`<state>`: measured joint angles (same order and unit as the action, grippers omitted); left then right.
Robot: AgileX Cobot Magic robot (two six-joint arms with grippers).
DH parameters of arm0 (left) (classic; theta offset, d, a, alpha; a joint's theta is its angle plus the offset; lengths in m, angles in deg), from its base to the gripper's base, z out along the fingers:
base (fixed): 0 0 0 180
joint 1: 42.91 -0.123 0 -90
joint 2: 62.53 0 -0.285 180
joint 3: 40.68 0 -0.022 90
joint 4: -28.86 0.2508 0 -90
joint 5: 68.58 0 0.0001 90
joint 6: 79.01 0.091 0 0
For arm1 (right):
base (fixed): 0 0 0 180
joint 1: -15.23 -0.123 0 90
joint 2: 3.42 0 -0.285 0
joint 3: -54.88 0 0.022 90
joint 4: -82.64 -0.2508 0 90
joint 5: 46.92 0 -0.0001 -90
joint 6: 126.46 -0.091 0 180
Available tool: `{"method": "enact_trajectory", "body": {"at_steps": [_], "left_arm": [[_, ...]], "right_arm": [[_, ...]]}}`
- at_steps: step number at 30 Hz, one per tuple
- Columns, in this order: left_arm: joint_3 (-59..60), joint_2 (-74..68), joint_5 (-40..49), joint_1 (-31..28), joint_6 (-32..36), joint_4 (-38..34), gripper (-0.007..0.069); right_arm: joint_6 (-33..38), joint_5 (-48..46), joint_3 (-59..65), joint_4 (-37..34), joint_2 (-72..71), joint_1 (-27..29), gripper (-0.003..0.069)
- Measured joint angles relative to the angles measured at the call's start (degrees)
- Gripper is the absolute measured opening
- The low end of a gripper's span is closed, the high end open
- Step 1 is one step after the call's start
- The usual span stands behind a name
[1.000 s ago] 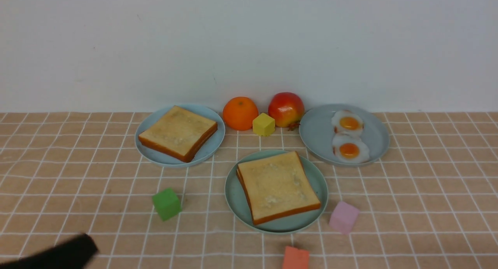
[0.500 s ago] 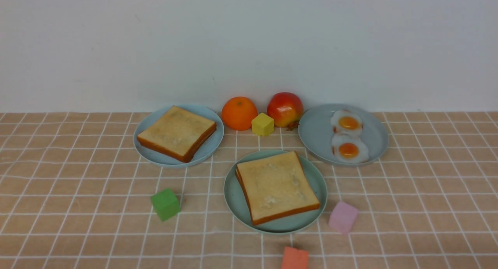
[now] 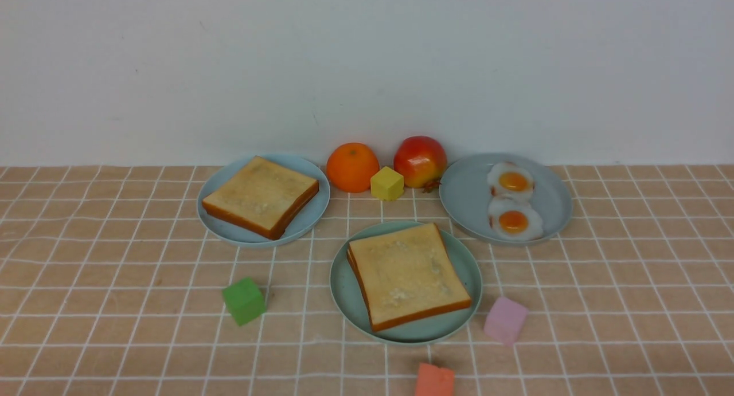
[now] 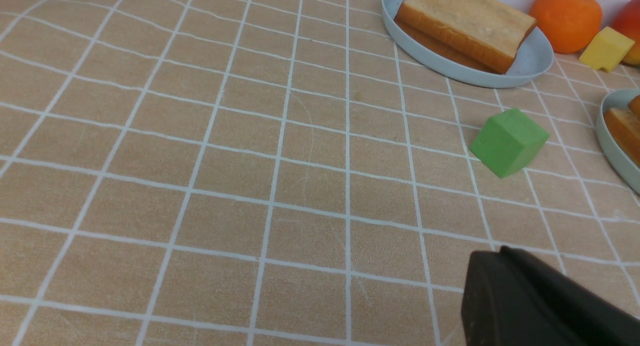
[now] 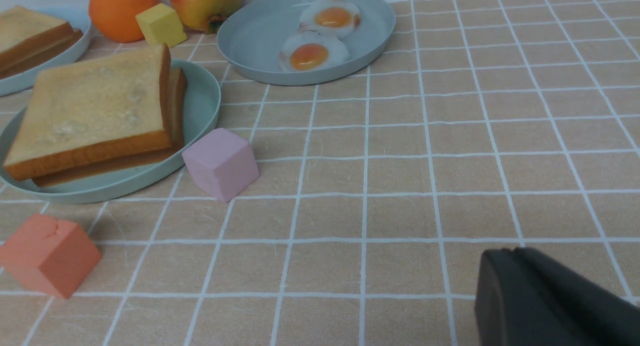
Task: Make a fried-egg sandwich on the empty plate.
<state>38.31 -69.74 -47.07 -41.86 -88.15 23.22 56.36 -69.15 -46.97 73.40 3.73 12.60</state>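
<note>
On the tabletop point(image 3: 114, 327), the fried-egg sandwich point(image 3: 408, 273) fills the mint-green plate point(image 3: 344, 293), at ten o'clock from the nearer right gripper point(image 5: 545, 296), whose jaws' gap I cannot tell; the left gripper point(image 4: 530, 301) is closed and empty.

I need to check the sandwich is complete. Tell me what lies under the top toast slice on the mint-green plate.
Under the top toast slice a second toast slice shows at the edges, resting on the mint-green plate. Whether an egg lies between them cannot be seen: the top slice covers it.
</note>
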Motion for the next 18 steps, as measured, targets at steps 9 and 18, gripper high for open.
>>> {"method": "enact_trajectory", "body": {"at_steps": [9, 18], "left_arm": [[0.0, 0.0, 0.0, 0.0, 0.0, 0.0, -0.0013], [0.0, 0.0, 0.0, 0.0, 0.0, 0.0, -0.0013]], "right_arm": [[0.0, 0.0, 0.0, -0.02, 0.0, 0.0, 0.0036], [0.0, 0.0, 0.0, -0.07, 0.0, 0.0, 0.0055]]}}
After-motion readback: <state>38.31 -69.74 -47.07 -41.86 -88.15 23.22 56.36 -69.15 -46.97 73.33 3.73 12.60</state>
